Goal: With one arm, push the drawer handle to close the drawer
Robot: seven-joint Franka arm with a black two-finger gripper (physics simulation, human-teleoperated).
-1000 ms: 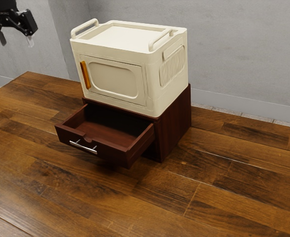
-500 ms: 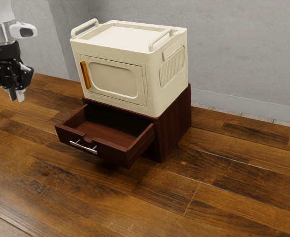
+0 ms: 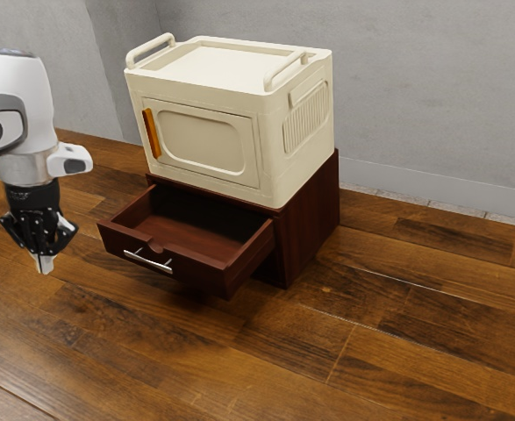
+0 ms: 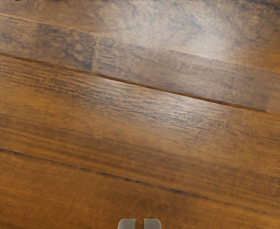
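Hovering tool [image 3: 44, 264] near open drawer [image 3: 197, 270]

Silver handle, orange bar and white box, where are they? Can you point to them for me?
Silver handle [image 3: 148, 262]: exterior view, middle of its bar.
Orange bar [image 3: 152, 133]: exterior view, about halfway down it.
White box [image 3: 209, 66]: exterior view, its flat top.

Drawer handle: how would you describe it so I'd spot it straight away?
Find the big cream cabinet standing on a dark red-brown one. From the lower cabinet a drawer sticks out, and the handle is the thin silvery bar across its front. The upright handle on the cream door is orange, and the rails on top are cream.
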